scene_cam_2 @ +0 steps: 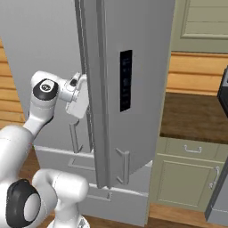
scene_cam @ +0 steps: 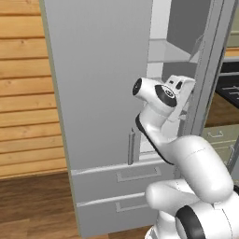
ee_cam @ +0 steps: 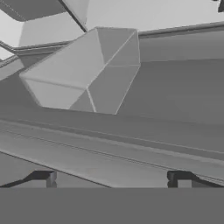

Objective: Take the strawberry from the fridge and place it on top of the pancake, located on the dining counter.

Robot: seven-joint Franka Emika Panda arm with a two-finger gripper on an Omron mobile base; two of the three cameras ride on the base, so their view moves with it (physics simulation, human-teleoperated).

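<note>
The claw (ee_cam: 113, 177) is held wide apart, empty, inside the fridge (scene_cam: 102, 93) at its open door (scene_cam_2: 129, 89). The strawberry cannot be made out; a pale faceted shape (ee_cam: 87, 70) hides the shelf. The berry is judged light, soft, easily bruised; it should be pinched gently across its middle.

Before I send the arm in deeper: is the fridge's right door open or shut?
Open. The fridge's right door stands swung out edge-on, and the left base view shows a shelf inside through the gap; the left door looks shut.

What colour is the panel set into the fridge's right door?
Black, a narrow upright panel on the light grey fridge; it shows best in the right base view.
</note>
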